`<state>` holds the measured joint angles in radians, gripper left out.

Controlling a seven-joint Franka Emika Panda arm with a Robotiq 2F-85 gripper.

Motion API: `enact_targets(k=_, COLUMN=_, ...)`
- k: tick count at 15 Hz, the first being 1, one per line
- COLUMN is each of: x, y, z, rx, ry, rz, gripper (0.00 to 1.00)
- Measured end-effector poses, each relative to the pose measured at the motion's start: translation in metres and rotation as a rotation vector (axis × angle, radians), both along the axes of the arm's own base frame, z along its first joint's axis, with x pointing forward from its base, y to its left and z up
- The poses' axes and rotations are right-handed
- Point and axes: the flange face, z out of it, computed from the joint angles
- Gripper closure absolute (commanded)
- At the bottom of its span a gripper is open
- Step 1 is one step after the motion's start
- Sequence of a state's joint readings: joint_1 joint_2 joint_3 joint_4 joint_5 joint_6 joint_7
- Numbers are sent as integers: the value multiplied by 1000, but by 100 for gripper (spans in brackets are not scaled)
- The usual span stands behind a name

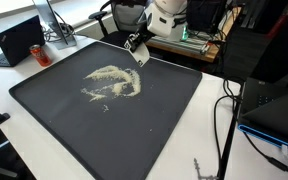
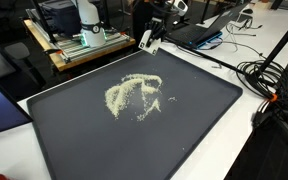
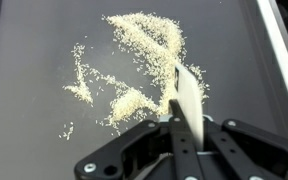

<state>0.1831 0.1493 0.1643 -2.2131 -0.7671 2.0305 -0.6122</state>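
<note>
My gripper (image 3: 181, 120) is shut on a flat white card-like scraper (image 3: 186, 95), which sticks out from between the fingers. In both exterior views the gripper (image 1: 136, 45) (image 2: 149, 38) hangs above the far edge of a large dark tray (image 1: 174, 130) (image 2: 204, 120). A spread of pale grains (image 1: 112, 84) (image 2: 134, 93) (image 3: 134, 60) lies scattered in curved streaks on the tray's middle. The scraper (image 1: 138, 53) is above the tray, apart from the grains.
An open laptop (image 1: 17, 40) and a red can (image 1: 40, 52) sit beside the tray. Cables (image 1: 229, 110) (image 2: 269, 75) run along the white table. A wooden shelf with equipment (image 2: 79, 40) and another laptop (image 2: 209, 30) stand behind.
</note>
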Motion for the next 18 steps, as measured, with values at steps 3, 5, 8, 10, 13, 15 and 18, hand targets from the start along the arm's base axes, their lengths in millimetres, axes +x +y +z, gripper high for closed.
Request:
enact_targets(k=3, x=-7, y=16, z=2, rx=-69, ry=-19, rz=3, gripper=99)
enact_targets(k=5, x=-11, y=26, z=2, rx=-82, ry=-21, rz=11, gripper=99)
enact_targets(k=8, x=-7, y=35, z=7, rx=-63, ry=-32, rz=18, gripper=99)
enact_targets(k=10, x=7, y=31, z=19, rx=-1, ry=-46, rz=-7, gripper=99)
enact_targets(k=13, x=41, y=4, z=51, rx=149, ry=-78, rz=-72, gripper=99)
enact_targets(k=15, x=64, y=-26, z=72, rx=249, ry=-85, rz=-122, gripper=99)
enact_targets(k=18, x=89, y=-67, z=97, rx=380, ry=-75, rz=-185, gripper=99)
